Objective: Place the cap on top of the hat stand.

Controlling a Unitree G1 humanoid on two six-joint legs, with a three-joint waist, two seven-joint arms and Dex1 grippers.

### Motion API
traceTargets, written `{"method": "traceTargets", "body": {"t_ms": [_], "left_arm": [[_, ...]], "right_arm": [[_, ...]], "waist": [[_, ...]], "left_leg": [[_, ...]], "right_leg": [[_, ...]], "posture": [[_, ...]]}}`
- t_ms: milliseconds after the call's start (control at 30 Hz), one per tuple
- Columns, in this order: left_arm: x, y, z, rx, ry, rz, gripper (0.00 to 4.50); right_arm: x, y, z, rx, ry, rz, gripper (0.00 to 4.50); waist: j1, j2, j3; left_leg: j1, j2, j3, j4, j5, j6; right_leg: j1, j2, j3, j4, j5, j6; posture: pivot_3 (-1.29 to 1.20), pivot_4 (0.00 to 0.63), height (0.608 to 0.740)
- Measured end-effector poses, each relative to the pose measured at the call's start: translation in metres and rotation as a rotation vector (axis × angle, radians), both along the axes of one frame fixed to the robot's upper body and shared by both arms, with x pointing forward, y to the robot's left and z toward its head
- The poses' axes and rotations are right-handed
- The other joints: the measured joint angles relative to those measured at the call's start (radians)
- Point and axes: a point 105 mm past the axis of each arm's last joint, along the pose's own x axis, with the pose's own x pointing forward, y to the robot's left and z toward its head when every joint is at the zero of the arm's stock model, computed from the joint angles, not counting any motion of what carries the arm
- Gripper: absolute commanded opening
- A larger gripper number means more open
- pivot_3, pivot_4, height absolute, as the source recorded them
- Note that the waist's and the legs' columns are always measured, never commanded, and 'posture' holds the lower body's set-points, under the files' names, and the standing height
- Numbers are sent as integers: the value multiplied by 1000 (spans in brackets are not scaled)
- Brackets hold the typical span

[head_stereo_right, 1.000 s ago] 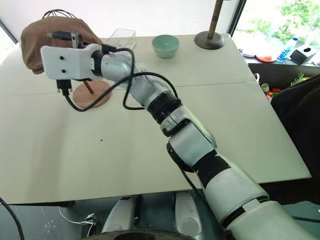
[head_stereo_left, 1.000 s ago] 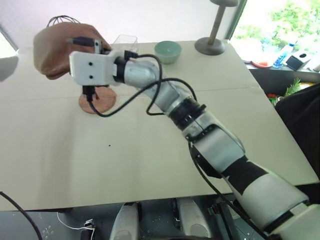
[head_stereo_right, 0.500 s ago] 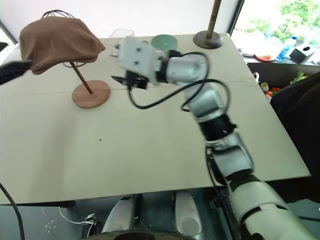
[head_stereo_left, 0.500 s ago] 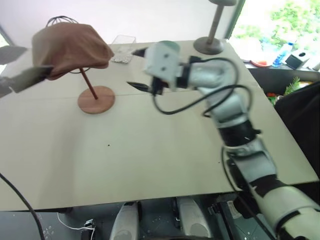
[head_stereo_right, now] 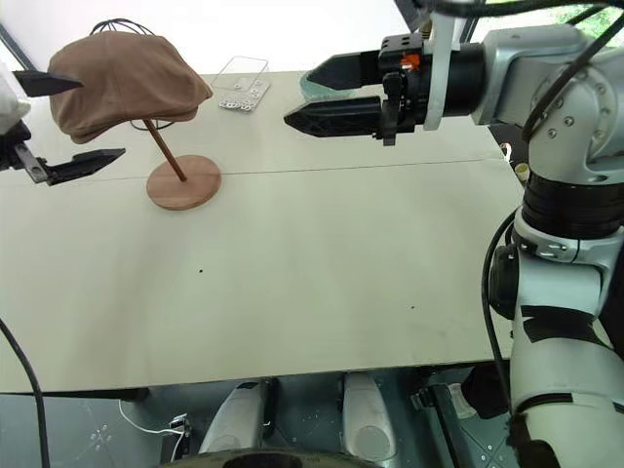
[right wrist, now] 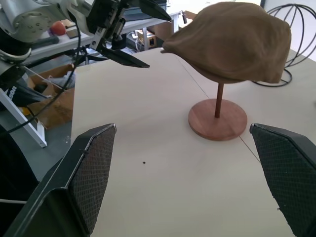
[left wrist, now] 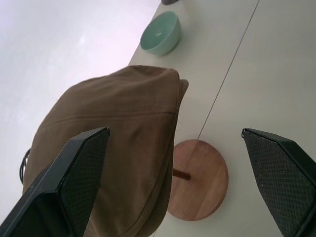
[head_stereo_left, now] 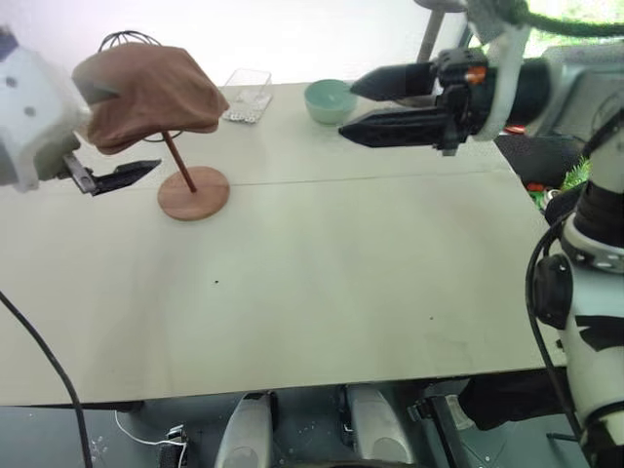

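Right tool (head_stereo_right: 297, 99) withdrawn, cap (head_stereo_right: 122, 80) atop hat stand (head_stereo_right: 182, 181), left tool (head_stereo_right: 60, 125) beside.

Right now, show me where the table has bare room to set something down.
The broad near half of the table is bare, from the hat stand to the near edge, and so is the middle under the right pincer. It is crowded along the far edge: the cap on the stand, a wire sphere, a clear tray, and a bowl.

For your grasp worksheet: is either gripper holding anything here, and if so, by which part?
Nothing is held. The left gripper and right gripper are both open and empty; the cap rests on the hat stand.
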Motion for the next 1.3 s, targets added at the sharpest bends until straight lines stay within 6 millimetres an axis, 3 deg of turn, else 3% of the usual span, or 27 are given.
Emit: {"method": "traceTargets", "body": {"t_ms": [467,567,800,1100,1300], "left_arm": [[43,-13,-31,296,-272,140,4500],[47,-13,-35,365,-311,171,3694],[52,-7,-35,424,-366,202,94],[49,-3,-18,405,-478,184,40],[40,9,2,284,-579,158,40]], "right_arm": [[10,-11,0,68,23,-76,4447],[9,-10,0,72,24,-74,4500],[8,-7,-1,81,25,-80,4500],[8,-7,-5,89,36,-83,4500],[9,-7,-7,88,40,-89,4500]], "waist": [[0,0,0],[1,0,0],[2,0,0],[2,0,0],[2,0,0]], "left_leg": [[-1,0,0,1,0,1],[-1,0,0,1,0,1],[-1,0,0,1,0,1],[-1,0,0,1,0,1],[-1,0,-1,1,0,1]], "right_leg": [[-1,1,0,1,2,4],[-1,1,0,2,2,4],[-1,0,0,1,2,5],[-1,0,0,2,2,5],[-1,0,0,2,2,5]], "posture": [[0,150,740],[0,150,740],[0,150,740],[0,150,740],[0,150,740]]}}
